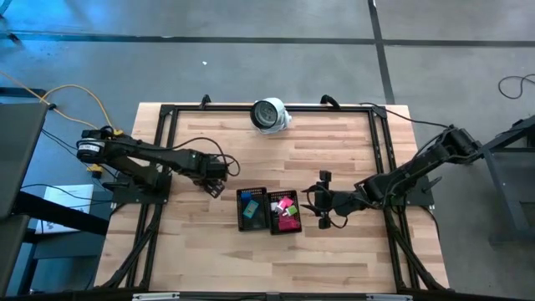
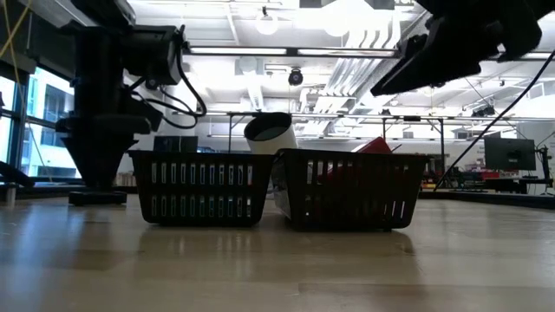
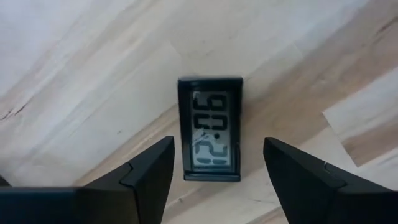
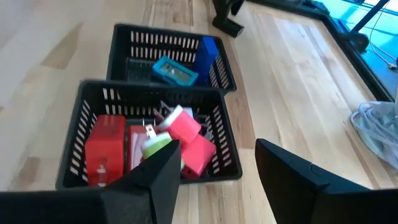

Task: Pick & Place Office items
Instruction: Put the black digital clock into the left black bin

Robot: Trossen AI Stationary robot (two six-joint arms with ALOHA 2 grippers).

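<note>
Small black digital clock with grey LCD face (image 3: 210, 129) lies on the wooden table (image 1: 334, 150), between the left gripper (image 3: 214, 163)'s spread fingers, not yet grasped. Pink, red, green pieces (image 4: 186, 144) already fill the right black mesh tray (image 4: 81, 155); blue ones (image 4: 176, 70) the left tray (image 4: 124, 37). Right gripper (image 4: 217, 163) hovers apart, empty, beside them. Likely one item left.

From table height the two black baskets (image 2: 277, 186) hide nearly everything in them; only a red corner (image 2: 375, 145) pokes above the rim. The round white-and-grey thing (image 2: 267, 130) behind them is half covered too. From above, the pieces (image 1: 286, 209) in the right basket can be told apart: pink, green and red ones. The little clock (image 3: 210, 127) under the left gripper (image 3: 214, 177) has digits that read 12:06. The clear bag (image 4: 378, 127) near the desk's edge is cut off.
</note>
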